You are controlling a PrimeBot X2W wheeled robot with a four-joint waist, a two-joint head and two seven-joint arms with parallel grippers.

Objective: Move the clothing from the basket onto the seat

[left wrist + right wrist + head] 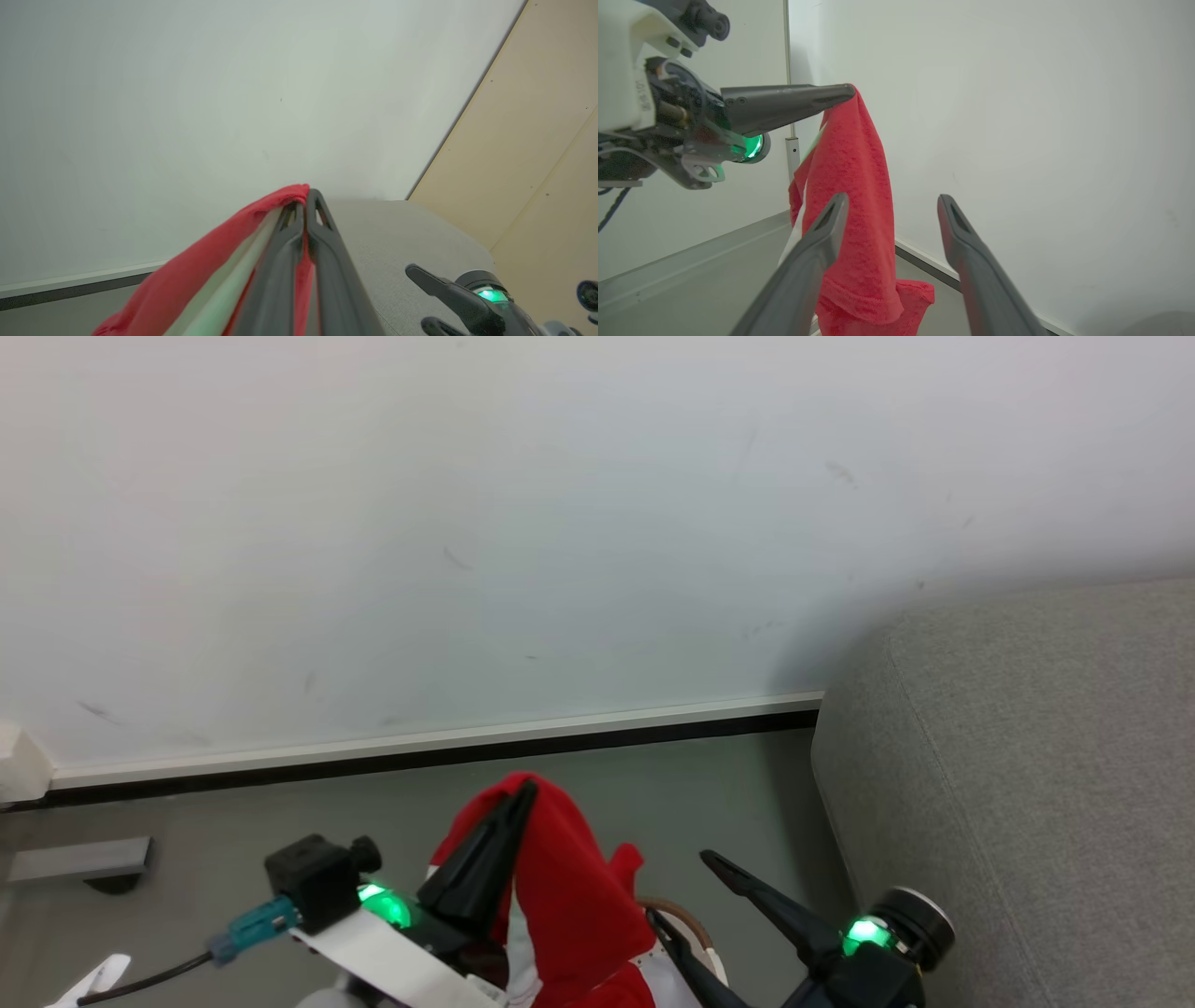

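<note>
Small dark print runs along the pale housing behind the left gripper in the right wrist view, but it is too small to read.

In the head view, the left gripper rises from the bottom edge with its fingers pointing toward 1 o'clock. They are pressed together on a fold of the clothing. The red cloth is pinched right at the tips and hangs away toward 5 o'clock, clear of the floor, with a white stripe showing low down.

The right gripper sits at 3 o'clock of the hanging cloth, just beside it. Its fingers are spread wide with nothing between them and point toward 10 o'clock. A brown curve of the basket rim shows between the cloth and this gripper.

The seat stands at 3 o'clock, apart from the clothing, against the wall.
</note>
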